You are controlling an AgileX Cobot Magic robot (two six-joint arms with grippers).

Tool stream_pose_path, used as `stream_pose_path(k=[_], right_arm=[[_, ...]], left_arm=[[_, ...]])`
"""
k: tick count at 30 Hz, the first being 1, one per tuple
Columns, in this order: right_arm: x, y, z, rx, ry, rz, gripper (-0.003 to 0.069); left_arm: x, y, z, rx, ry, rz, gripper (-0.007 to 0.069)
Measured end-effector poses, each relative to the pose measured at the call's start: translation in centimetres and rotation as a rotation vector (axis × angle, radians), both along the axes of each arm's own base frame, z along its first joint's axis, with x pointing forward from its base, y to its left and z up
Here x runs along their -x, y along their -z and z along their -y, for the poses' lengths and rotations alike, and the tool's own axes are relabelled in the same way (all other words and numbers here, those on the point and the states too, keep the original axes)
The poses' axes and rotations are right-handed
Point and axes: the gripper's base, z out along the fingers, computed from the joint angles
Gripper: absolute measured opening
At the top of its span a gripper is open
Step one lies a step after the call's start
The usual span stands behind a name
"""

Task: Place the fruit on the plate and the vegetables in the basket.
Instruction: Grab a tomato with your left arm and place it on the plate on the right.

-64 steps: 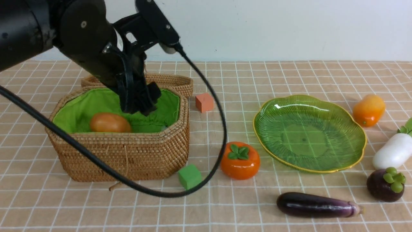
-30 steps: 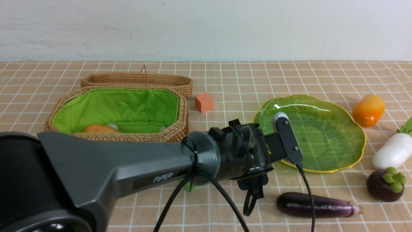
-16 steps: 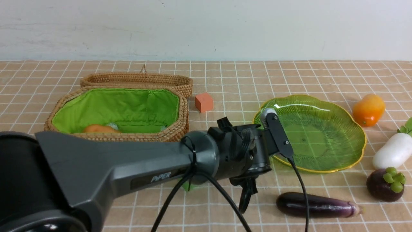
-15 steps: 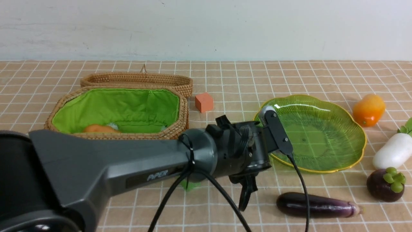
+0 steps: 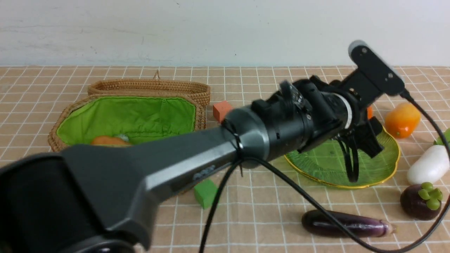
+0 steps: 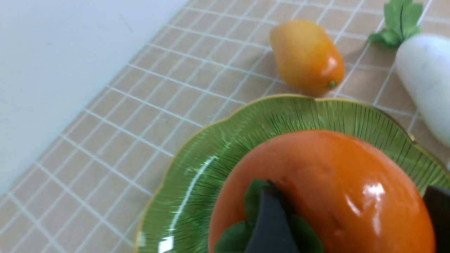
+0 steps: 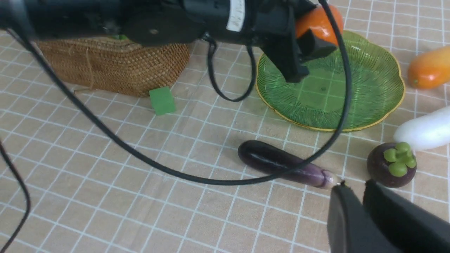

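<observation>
The left gripper, spread wide around a glossy orange persimmon, holds it above the green glass plate, at 3 o'clock from the basket. Best to lower until the persimmon nearly touches the plate's middle, then let go gently so it cannot roll over the shallow rim toward the mango at 2 o'clock; the right gripper hangs narrow and empty near the eggplant

Table w/ tan checked cloth. Directly on it, L to R: basket, lid just behind; green cube; orange cube; plate; eggplant nearer cam; mango, radish, mangosteen far R.
</observation>
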Motion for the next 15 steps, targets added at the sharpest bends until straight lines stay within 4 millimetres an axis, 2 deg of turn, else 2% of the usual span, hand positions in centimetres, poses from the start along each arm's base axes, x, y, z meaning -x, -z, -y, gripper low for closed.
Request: stream_pose_path(k=[3, 6, 8, 11, 13, 15], right_arm=[[0.1, 0.1, 0.0, 0.006, -0.002, -0.015, 0.0084], [0.1, 0.2, 0.0, 0.007, -0.002, -0.017, 0.0084], [0.1, 0.2, 0.0, 0.008, -0.001, -0.017, 0.0084], [0.0, 0.1, 0.0, 0.008, 0.000, -0.014, 0.0084], [0.0, 0.0, 0.0, 0.002, 0.002, -0.001, 0.0084], [0.0, 0.0, 0.0, 0.000, 0.003, 0.004, 0.0084]], left_arm=[[-1.0, 4.3, 1.3, -0.065, 0.023, 0.002, 0.0486], [-1.2, 6.1, 1.7, -0.079, 0.034, -0.004, 0.0488], [-1.3, 6.4, 1.8, -0.081, 0.038, -0.002, 0.0503], [-1.3, 6.4, 1.8, -0.078, 0.041, 0.002, 0.0578], [-1.3, 5.6, 1.7, -0.071, 0.036, 0.007, 0.0648], [-1.2, 5.1, 1.5, -0.073, 0.020, -0.007, 0.0663]])
